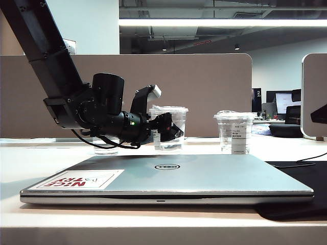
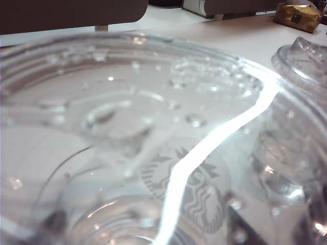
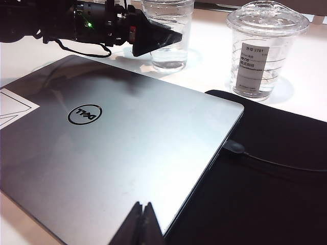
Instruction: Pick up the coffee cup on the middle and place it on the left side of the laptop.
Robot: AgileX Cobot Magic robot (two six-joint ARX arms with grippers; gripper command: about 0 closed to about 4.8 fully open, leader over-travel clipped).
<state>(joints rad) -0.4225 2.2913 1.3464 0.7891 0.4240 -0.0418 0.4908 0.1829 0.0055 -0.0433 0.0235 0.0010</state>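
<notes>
White table (image 1: 30, 163) bearing laptop (image 1: 204, 176), coffee cup (image 1: 176, 127), second cup (image 1: 235, 132), black mat (image 3: 276, 168).

Clear coffee cup (image 2: 127, 143) filling view, droplets, second lidded cup (image 2: 306, 61) just beside

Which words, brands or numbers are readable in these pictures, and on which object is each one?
"DELL": round logo on the laptop lid.
"NICE TRY": red-and-white sticker at a laptop corner, seen upside down.
Starbucks siren emblem, no words: on the coffee cup.
Label on the right-hand cup: Chinese characters and a number ending in "781", partly readable.
</notes>
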